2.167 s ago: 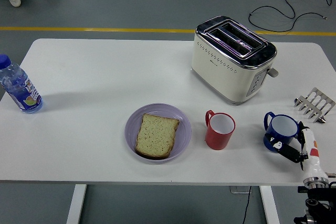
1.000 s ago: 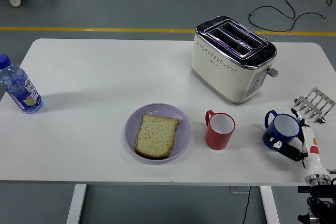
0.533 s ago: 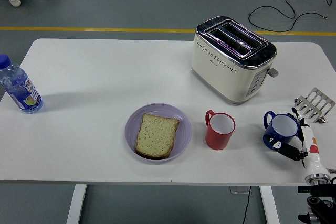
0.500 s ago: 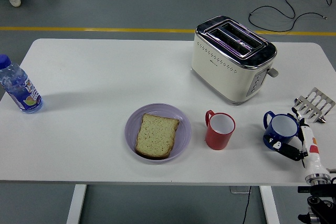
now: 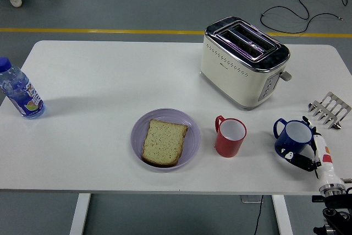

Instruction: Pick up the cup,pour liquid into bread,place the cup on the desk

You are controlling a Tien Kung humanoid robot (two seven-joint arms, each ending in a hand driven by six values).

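A blue cup [image 5: 293, 137] stands upright near the table's right front corner, handle to the left. My right hand [image 5: 312, 152] is open around its right side, fingers spread in front of and behind it. A red cup [image 5: 230, 136] stands upright to its left. A slice of bread [image 5: 164, 142] lies on a purple plate [image 5: 190, 130] at the front middle. The left arm is out of view.
A cream toaster [image 5: 243, 60] stands behind the cups. A metal toast rack [image 5: 330, 109] sits at the right edge, just behind my hand. A blue-capped water bottle [image 5: 20, 91] stands at the far left edge.
The blue cup has shifted slightly left and up within my open right hand since the earliest frame. Everything else is unmoved.
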